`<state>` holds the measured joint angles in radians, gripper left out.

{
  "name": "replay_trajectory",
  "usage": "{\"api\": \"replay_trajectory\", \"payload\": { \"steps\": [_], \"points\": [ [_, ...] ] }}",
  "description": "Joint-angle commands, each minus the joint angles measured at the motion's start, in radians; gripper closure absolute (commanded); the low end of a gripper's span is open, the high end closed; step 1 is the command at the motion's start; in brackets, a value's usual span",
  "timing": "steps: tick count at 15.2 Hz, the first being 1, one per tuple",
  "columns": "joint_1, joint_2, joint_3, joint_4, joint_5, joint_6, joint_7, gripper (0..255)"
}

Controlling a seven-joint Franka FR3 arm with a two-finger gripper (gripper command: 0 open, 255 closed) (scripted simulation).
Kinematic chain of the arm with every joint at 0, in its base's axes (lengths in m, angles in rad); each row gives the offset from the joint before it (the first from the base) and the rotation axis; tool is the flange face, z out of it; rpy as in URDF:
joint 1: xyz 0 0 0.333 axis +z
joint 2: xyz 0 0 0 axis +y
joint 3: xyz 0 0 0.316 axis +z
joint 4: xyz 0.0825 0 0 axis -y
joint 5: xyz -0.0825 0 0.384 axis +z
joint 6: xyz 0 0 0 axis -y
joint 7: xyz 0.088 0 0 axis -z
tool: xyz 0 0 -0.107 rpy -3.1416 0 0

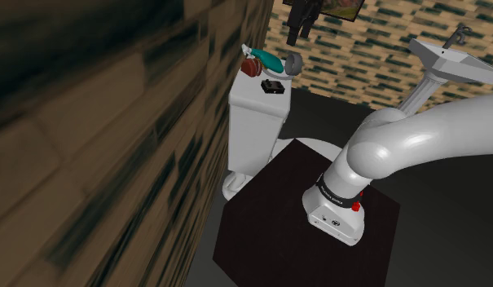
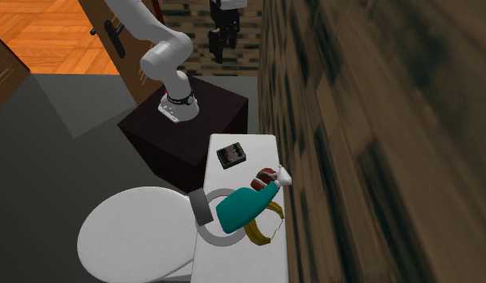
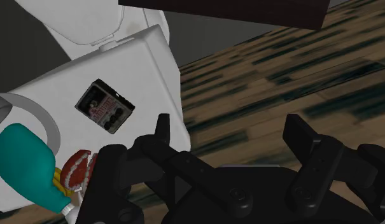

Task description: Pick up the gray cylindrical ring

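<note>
The gray ring (image 1: pixel 294 64) lies flat on the far end of the white toilet tank lid (image 1: pixel 257 102), partly under a teal spray bottle (image 2: pixel 243 206). From the second exterior view the ring (image 2: pixel 203 206) overhangs the lid's edge toward the toilet seat. My black gripper (image 1: pixel 299 31) hangs high in the air above and beyond the tank, well apart from the ring. In the wrist view the gripper (image 3: pixel 232 137) is open with nothing between its fingers, and the ring (image 3: pixel 37 119) lies far off to the side.
A small black box (image 2: pixel 231 153), a red object (image 2: pixel 265 174) and a banana (image 2: pixel 260 231) share the lid. A plank wall (image 1: pixel 90 139) runs close beside the tank. The toilet seat lid (image 2: pixel 128 233), the dark stand (image 1: pixel 269 220) and a sink (image 1: pixel 448 57) are nearby.
</note>
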<state>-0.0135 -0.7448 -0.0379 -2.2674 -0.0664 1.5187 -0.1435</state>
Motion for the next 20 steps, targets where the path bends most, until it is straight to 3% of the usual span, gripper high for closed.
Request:
{"api": "replay_trajectory", "payload": {
  "steps": [1,11,20],
  "points": [
    [0.0,0.0,0.0,0.0,0.0,0.0,0.0,0],
    [-0.061,0.187,-0.229,0.056,-0.041,0.148,-0.182,0],
    [-0.087,0.444,-0.434,0.199,0.026,0.25,-0.375,0]
  ]
}}
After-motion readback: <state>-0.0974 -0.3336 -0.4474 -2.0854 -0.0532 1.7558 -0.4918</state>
